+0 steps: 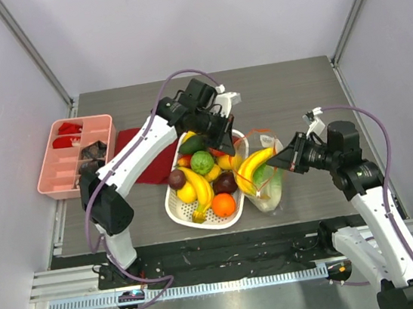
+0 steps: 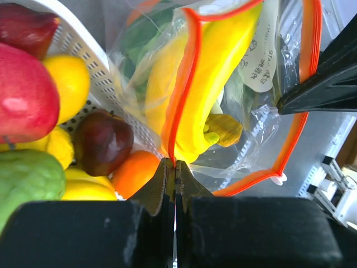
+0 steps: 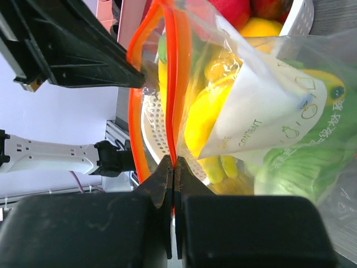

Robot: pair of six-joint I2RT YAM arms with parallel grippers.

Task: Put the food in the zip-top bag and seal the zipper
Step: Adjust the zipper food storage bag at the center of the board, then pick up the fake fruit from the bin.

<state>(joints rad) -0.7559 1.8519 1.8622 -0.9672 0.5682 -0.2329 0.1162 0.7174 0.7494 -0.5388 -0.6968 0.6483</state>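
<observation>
The zip-top bag (image 1: pixel 265 181) stands just right of the white basket (image 1: pixel 175 204), its mouth held open. Inside are yellow bananas (image 1: pixel 255 163) and pale-green cabbage (image 1: pixel 268 188). My left gripper (image 1: pixel 230 145) is shut on the red-orange zipper strip (image 2: pixel 181 100) at the mouth's left side; the white slider tab (image 2: pixel 277 179) shows nearby. My right gripper (image 1: pixel 277 162) is shut on the opposite zipper edge (image 3: pixel 172 84). The bag's white label (image 3: pixel 268 117) faces the right wrist. In the basket lie an orange (image 1: pixel 223 204), bananas (image 1: pixel 198 187), a green fruit (image 1: pixel 202 161) and dark purple ones (image 1: pixel 225 182).
A pink compartment tray (image 1: pixel 70 159) sits at the left. A dark red cloth (image 1: pixel 148 170) lies under the left arm beside the basket. A white camera mount sits on the left wrist. The table's near edge runs just below the basket.
</observation>
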